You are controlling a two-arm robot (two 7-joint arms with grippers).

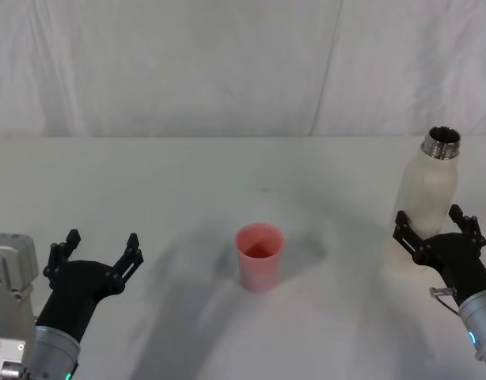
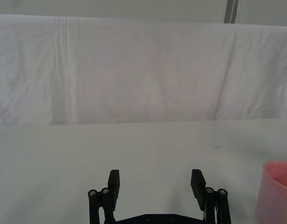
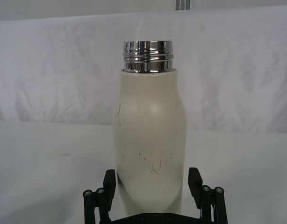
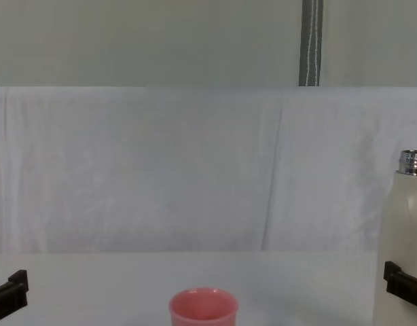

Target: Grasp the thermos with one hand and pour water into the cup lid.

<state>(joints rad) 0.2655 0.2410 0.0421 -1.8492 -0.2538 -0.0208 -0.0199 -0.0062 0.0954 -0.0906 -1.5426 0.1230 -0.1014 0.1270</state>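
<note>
While the white bench [image 1: 187, 174] spreads broad under everything, the thermos [image 1: 430, 198] stands upright at its far right, silver neck uncapped. Around the lower body of that bottle sits the right gripper [image 1: 438, 231], its jaws spread wide with one finger on each side; in the right wrist view a slim gap shows between fingers and wall. At the near left hovers the left gripper [image 1: 96, 253], jaws wide and holding nothing. Between the two, near the bench's middle, stands the small pink cup lid [image 1: 260, 256], upright, mouth up.
</note>
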